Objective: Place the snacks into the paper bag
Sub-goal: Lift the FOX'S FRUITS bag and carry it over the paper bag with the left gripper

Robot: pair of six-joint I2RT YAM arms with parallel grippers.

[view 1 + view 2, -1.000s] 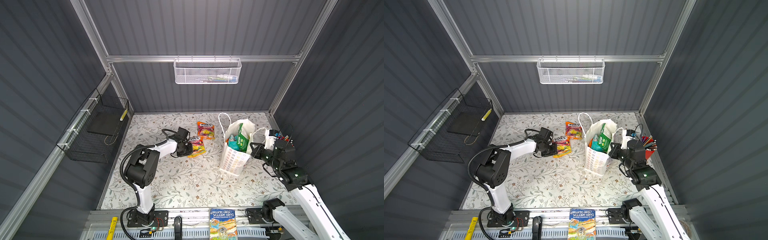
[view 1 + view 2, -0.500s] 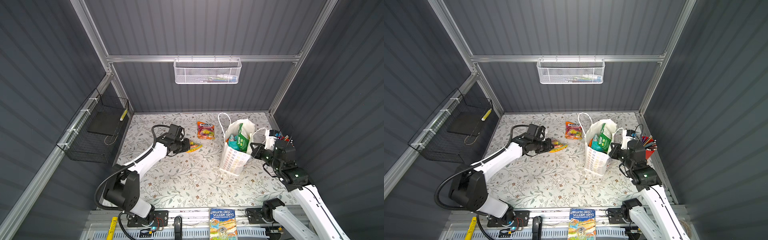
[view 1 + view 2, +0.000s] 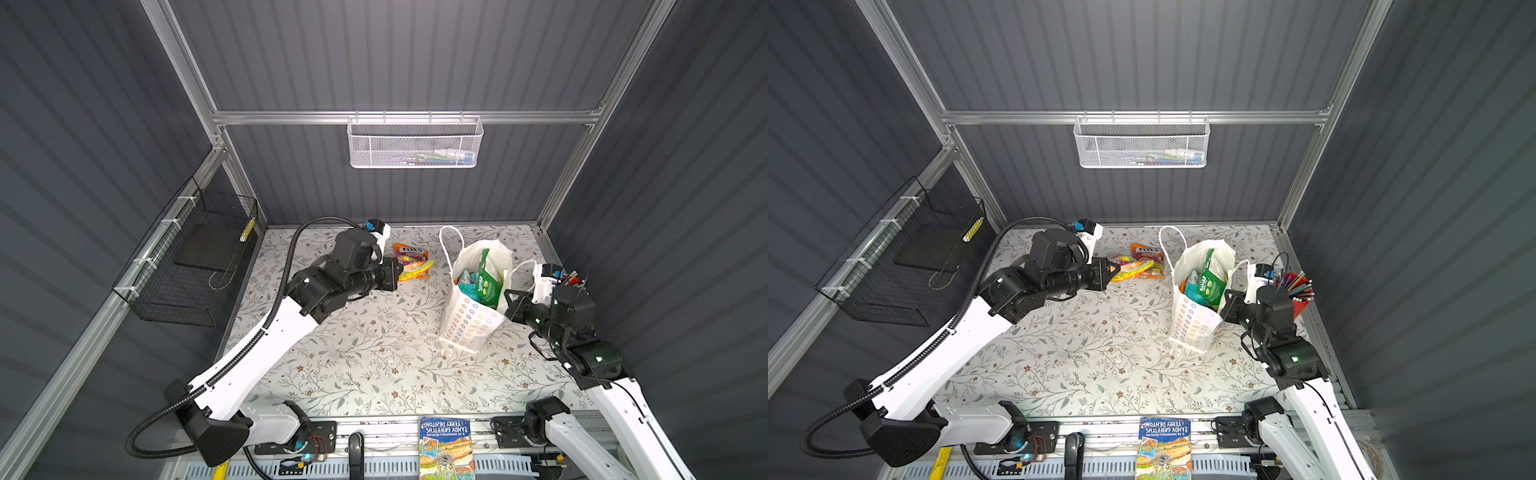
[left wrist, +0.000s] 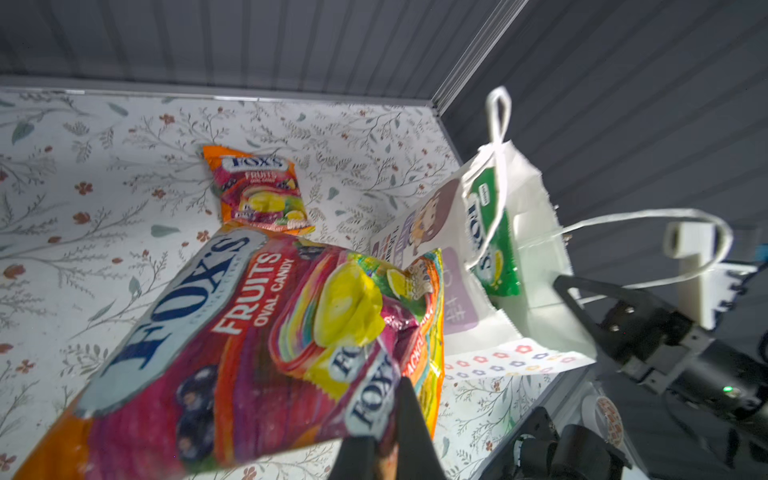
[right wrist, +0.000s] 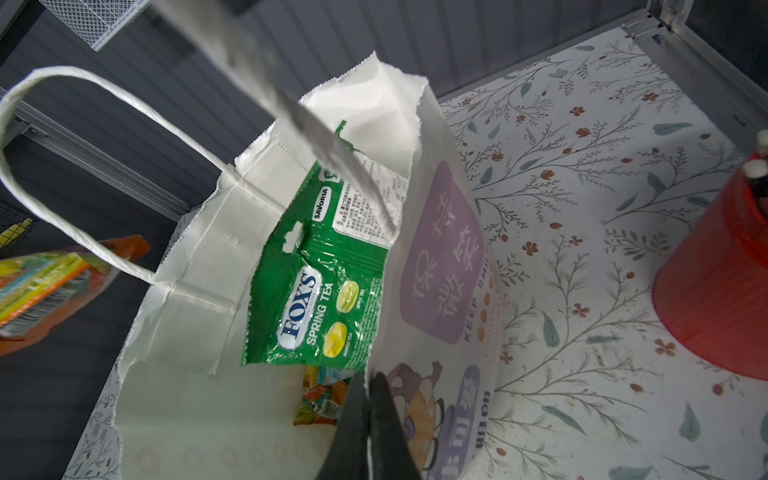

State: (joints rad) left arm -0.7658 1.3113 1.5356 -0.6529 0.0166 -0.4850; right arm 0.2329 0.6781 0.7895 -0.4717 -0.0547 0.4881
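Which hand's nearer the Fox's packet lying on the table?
Left. The left hand, holding a second packet, is well above the flat packet; the right hand pinches the paper bag at its far side.

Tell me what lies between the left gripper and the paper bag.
The orange-pink FOX'S packet, clamped in the left gripper, sticks out toward the paper bag; past it another FOX'S packet lies flat on the table, seen in a top view.

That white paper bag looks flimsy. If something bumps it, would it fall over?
Probably, if let go: the paper bag stands tall on a narrow base, and the right gripper pinches its rim, seemingly steadying it. Its thin walls look creased, so they likely buckle under a push. The snacks inside may weigh it down somewhat.
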